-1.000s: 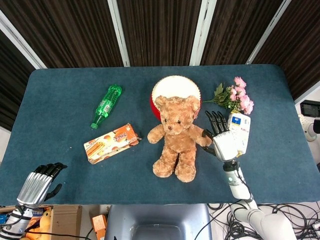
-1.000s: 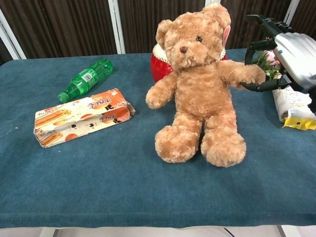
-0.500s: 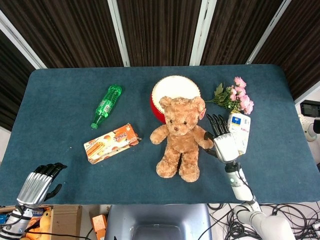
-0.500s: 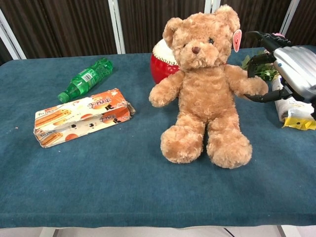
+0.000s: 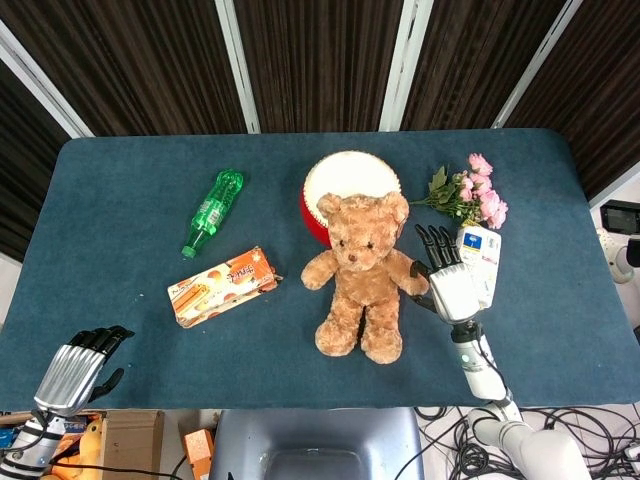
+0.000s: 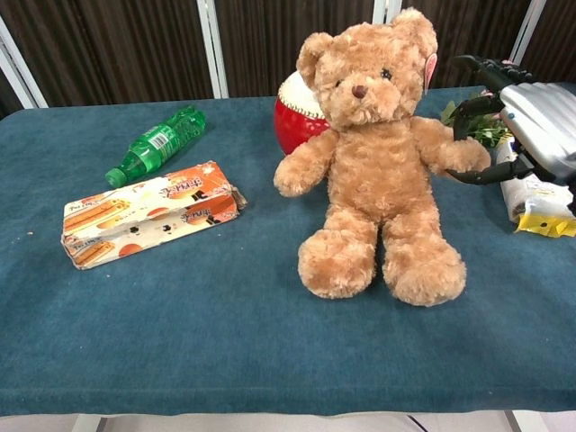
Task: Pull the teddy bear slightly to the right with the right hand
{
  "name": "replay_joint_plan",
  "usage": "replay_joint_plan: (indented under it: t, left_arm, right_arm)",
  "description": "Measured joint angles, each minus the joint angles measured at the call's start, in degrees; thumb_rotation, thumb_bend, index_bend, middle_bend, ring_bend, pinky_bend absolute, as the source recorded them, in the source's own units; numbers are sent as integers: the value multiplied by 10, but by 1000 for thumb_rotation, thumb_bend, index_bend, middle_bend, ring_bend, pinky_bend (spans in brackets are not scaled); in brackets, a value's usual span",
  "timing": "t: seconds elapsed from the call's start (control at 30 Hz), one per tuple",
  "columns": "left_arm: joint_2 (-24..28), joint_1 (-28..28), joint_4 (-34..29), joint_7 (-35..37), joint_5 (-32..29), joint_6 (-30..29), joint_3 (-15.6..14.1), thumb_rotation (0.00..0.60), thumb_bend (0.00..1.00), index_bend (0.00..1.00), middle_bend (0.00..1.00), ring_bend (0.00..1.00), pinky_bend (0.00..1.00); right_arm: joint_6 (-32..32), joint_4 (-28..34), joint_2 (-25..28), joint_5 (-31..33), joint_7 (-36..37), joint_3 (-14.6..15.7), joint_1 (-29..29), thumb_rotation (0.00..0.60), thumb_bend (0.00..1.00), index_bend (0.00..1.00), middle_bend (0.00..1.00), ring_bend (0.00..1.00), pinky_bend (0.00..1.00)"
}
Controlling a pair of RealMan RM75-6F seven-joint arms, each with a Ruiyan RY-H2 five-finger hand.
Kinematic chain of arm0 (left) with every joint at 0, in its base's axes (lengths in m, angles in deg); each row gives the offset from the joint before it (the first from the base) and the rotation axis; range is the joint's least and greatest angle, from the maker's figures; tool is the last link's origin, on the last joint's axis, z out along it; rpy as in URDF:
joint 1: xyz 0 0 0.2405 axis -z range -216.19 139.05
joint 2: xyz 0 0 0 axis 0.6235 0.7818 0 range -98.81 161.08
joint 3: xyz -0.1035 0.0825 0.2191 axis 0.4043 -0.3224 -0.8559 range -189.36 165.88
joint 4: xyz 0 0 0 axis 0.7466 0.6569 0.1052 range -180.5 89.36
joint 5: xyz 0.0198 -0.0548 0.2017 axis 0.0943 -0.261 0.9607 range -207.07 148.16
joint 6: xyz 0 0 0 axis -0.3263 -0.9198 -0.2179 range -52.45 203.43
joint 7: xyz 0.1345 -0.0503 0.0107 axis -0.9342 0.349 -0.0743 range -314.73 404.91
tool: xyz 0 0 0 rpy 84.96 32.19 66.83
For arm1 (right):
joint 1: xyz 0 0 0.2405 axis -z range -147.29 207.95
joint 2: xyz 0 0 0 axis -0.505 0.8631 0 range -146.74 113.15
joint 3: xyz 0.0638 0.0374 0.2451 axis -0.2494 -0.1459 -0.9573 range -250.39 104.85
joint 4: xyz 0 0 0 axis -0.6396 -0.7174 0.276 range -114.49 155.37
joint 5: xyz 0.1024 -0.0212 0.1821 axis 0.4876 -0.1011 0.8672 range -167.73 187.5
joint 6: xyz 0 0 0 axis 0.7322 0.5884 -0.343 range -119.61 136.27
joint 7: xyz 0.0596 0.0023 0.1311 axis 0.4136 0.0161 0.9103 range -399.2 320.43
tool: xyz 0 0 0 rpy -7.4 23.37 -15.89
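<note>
Chest view: metal right hand (image 6: 513, 121) pinches plush, furry teddy bear (image 6: 378, 162) paw.

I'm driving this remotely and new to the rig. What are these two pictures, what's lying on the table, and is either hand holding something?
Both pictures come from the robot's own cameras: the head view looks down on the blue table, and the chest view looks across it. The silver right hand grips the paw of the brown plush teddy bear. The left hand hovers over the table's near corner, holding nothing. Also on the table are a red drum with a white top, a green plastic bottle, an orange snack box, pink flowers and a white packet.
</note>
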Motion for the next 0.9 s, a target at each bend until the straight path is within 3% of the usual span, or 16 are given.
replay_joint_plan:
  t: [0.37,0.67,0.9]
  left_arm:
    - [4,-2,-3,3,1,-2,-2,600,302,308,303,323,403]
    - [6,-2,-3,4,1,0,-1,600,303,308,302,323,404]
    - [4,0,-1,9,1,2,0,600,302,308,303,322,403]
  right_arm:
    - [32,12,1,3,1,-13,-12,600,244,739,38,0,87]
    - [4,0,0,0,-7,6,2,600,244,736,38,0,87]
    - [25,0,0,4,0,-4,-3,600,244,731,37,0,87]
